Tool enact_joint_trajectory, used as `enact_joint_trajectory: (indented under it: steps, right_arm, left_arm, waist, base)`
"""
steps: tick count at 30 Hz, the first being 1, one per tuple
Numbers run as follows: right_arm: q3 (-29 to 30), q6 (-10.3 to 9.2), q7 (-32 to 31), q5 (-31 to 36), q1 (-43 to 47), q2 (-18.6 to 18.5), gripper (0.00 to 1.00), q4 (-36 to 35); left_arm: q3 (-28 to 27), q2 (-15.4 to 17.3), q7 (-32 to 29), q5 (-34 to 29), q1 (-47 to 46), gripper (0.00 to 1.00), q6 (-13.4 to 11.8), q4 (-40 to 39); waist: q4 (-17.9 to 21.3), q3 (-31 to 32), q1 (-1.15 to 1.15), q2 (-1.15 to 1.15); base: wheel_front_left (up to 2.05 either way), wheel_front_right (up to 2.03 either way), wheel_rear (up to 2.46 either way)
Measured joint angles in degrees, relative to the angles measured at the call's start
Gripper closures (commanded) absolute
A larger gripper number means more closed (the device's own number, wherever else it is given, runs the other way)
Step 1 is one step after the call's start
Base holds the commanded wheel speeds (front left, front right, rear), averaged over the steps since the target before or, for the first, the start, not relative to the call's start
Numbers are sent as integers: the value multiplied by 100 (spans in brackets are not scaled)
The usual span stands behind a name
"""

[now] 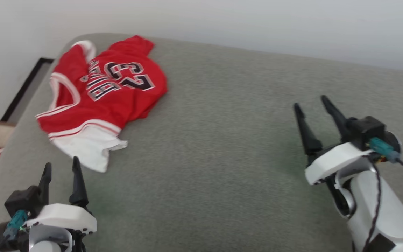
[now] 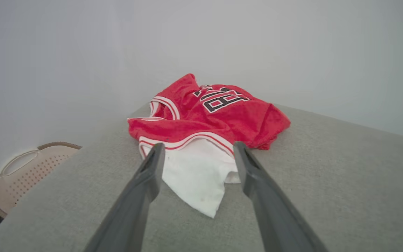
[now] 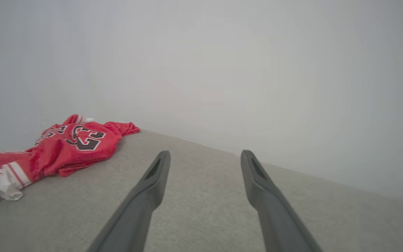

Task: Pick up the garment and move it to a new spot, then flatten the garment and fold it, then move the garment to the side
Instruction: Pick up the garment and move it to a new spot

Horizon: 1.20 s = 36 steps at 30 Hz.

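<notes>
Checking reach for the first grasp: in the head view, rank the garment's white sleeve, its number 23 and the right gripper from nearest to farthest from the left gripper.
1. white sleeve, just ahead of the left gripper.
2. number 23, farther up, on the chest of the garment.
3. right gripper, far across the grey cushion, on the right.

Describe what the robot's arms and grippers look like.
Glossy white shells cover both arms. The left gripper and right gripper each have two long, tapering dark jaws on a black mount with a teal plug. A black cable runs down the right forearm.
</notes>
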<state>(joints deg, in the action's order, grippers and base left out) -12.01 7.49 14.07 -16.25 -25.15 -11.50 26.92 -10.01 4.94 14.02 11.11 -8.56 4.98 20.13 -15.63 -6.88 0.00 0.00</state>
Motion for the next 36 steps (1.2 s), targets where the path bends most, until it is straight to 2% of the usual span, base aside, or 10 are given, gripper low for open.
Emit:
enact_joint_trajectory:
  steps: [9, 14, 20, 24, 26, 30, 33, 36]
  right_arm:
    - [-684, 1, 85, 129, -214, 148, 0, 120]
    - [-929, 1, 89, 74, -296, 175, 0, 168]
    - [-1024, 1, 90, 30, -400, 185, 0, 193]
    - [-1017, 1, 90, 15, -470, 189, 0, 179]
    - [-1013, 1, 90, 16, -491, 189, 0, 158]
    - [-961, 1, 90, 21, -584, 203, 0, 92]
    - [-865, 1, 90, 48, -639, 245, 0, 3]
    - [-824, 1, 90, 70, -658, 331, 0, -62]
  left_arm:
    - [-248, -170, 96, -153, 415, 0, -146, -324]
    - [-159, -187, 105, 49, 505, 0, -214, -375]
    - [-92, -190, 105, 218, 502, 0, -257, -464]
    - [-32, -170, 105, -10, 208, 0, -47, -482]
    - [5, 14, 105, -181, -129, 0, 56, -474]
    - [70, 668, 109, -233, -1052, 0, 200, -152]
    - [232, 1234, 109, -63, -1794, 0, 235, 469]
    - [675, 1848, -69, 497, -2475, 0, 250, 1144]
  waist:
    - [-785, -142, 0, 0]
    - [-1086, -238, 0, 0]
    - [-1033, -352, 0, 0]
    - [-813, -446, 0, 0]
    - [-660, -516, 0, 0]
    - [-294, -725, 0, 0]
    - [22, -931, 0, 0]
    - [368, -1148, 0, 0]
  base:
    - [0, 0, 0]
    - [0, 0, 0]
    - [0, 0, 0]
    - [0, 0, 0]
    - [0, 0, 0]
    - [0, 0, 0]
    - [0, 0, 0]
    - [0, 0, 0]
